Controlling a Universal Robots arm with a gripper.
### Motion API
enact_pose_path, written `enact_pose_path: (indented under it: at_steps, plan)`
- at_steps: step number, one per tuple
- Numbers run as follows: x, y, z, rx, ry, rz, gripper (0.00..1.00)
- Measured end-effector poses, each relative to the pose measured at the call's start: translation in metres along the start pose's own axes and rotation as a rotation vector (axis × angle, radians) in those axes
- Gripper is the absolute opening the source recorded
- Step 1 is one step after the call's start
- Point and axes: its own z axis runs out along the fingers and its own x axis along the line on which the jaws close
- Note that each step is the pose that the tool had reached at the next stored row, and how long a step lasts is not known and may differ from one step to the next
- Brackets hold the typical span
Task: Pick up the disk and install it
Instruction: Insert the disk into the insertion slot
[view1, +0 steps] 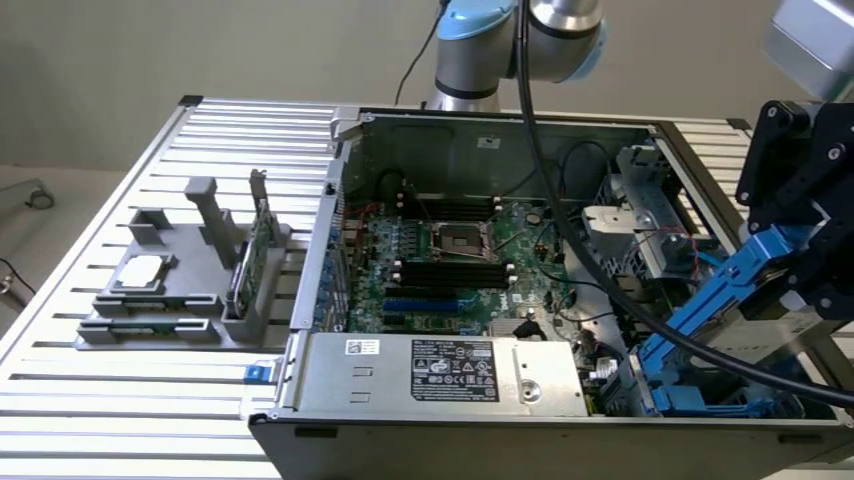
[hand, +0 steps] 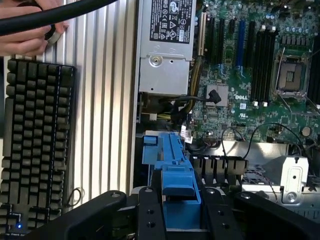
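The disk (view1: 763, 325), a silver-grey hard drive, is clamped in the robot's gripper (view1: 787, 270) by its blue rail (hand: 177, 175). In the wrist view the black fingers (hand: 150, 210) press against either side of the rail.

The drive hangs tilted. Its upper end is in the gripper and its lower end dips into the open computer case (view1: 314, 300) at the exterior view's right. There it is close to the power supply (view1: 441, 375) and just beside the motherboard (view1: 454, 260).

The pick-up appears to be done, since the drive is off the table (view1: 134, 400) and carried by the arm. The installing looks unfinished, because the drive sits at an angle and is not level in a bay. Whether its lower end already touches any mount inside the case cannot be told.

A black cable (view1: 534, 150) drapes across the case from the arm. At the exterior view's left a grey holder (view1: 160, 300) stands on the table, well apart from the work. The wrist view shows a keyboard (hand: 35, 140) lying beside the case, with a person's hand (hand: 25, 35) at its far end.
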Motion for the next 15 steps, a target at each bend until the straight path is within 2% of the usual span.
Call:
enact_pose_path:
  at_steps: [6, 15]
  plan:
    - [-0.002, -0.0058, 0.0055, 0.0033, 0.0016, 0.000, 0.33]
    - [-0.002, -0.0076, 0.0162, 0.0038, 0.0017, 0.000, 0.33]
